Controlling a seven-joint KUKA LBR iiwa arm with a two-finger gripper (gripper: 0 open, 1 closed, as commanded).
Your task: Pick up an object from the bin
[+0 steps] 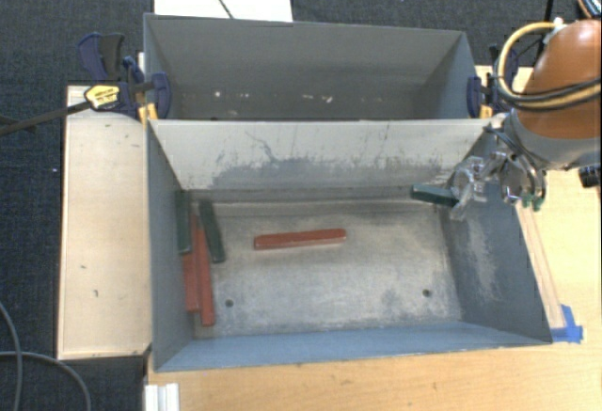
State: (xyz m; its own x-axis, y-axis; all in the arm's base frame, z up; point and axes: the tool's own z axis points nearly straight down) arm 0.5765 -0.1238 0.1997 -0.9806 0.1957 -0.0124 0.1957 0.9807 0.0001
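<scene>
The jaws are clamping the end of a dark green stick and holding it up at the far right of the bin, so the pick seems almost done, with only lifting it out left to do.

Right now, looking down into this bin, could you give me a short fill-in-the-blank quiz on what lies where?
1. The long reddish-brown flat stick lies alone in the ____ of the grey metal bin's floor.
2. The dark green and red sticks lie bunched along the view's ____ wall.
3. The tool hangs by the view's ____ wall, with a short dark green piece at its tip.
Missing words: middle; left; right.
</scene>
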